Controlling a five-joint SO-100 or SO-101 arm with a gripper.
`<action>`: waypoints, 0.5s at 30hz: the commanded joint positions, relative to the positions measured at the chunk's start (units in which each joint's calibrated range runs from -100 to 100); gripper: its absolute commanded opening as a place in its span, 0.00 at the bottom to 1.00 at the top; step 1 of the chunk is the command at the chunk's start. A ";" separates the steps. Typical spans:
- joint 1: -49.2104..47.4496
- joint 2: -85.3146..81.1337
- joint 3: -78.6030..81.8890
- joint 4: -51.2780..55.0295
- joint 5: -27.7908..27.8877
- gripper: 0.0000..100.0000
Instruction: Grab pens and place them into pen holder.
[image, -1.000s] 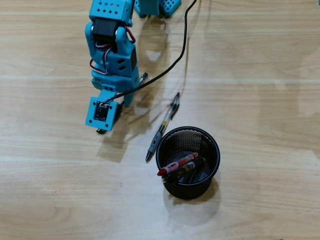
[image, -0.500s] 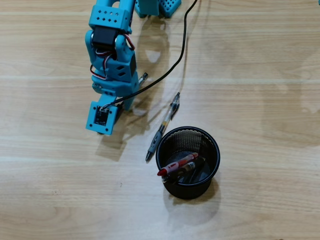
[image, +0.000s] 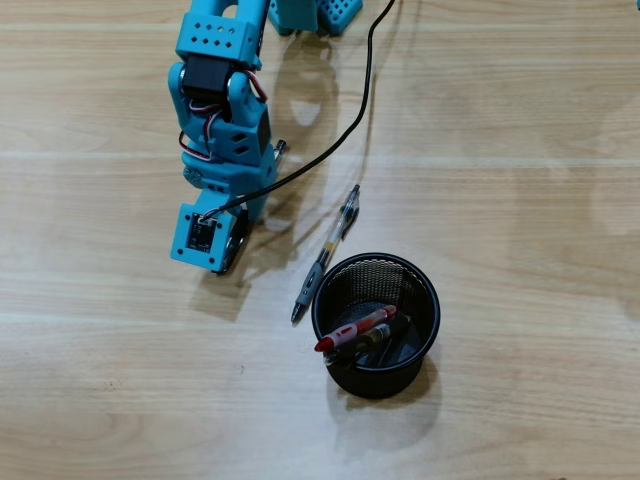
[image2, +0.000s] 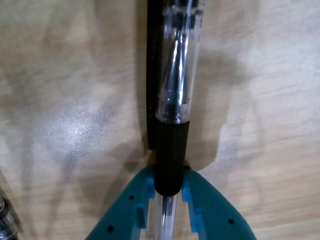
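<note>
In the wrist view my gripper (image2: 167, 187) is shut on a clear pen (image2: 175, 75), its teal fingers (image2: 210, 210) pinching the black grip sleeve. From overhead, that pen (image: 280, 150) pokes out from under the blue arm, whose body hides the gripper. Whether the pen is off the table I cannot tell. A second pen (image: 325, 255) lies on the wood just left of the pen holder (image: 432, 300), a black mesh cup. Inside the cup lean a red pen (image: 355, 330) and a black one (image: 378, 338).
A black cable (image: 355, 110) runs from the arm across the table toward the top edge, passing near the lying pen's upper end. The arm's blue base (image: 310, 12) sits at the top. Bare wooden table (image: 520, 150) spreads to the right and below.
The arm has shifted slightly. The held pen has swung: its upper end moved left, and its other end now shows beside the camera block.
</note>
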 joint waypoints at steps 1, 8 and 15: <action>1.15 -9.37 -0.85 0.00 1.34 0.02; 1.34 -25.25 -1.12 0.17 1.80 0.02; 0.07 -40.62 -0.31 0.17 1.50 0.02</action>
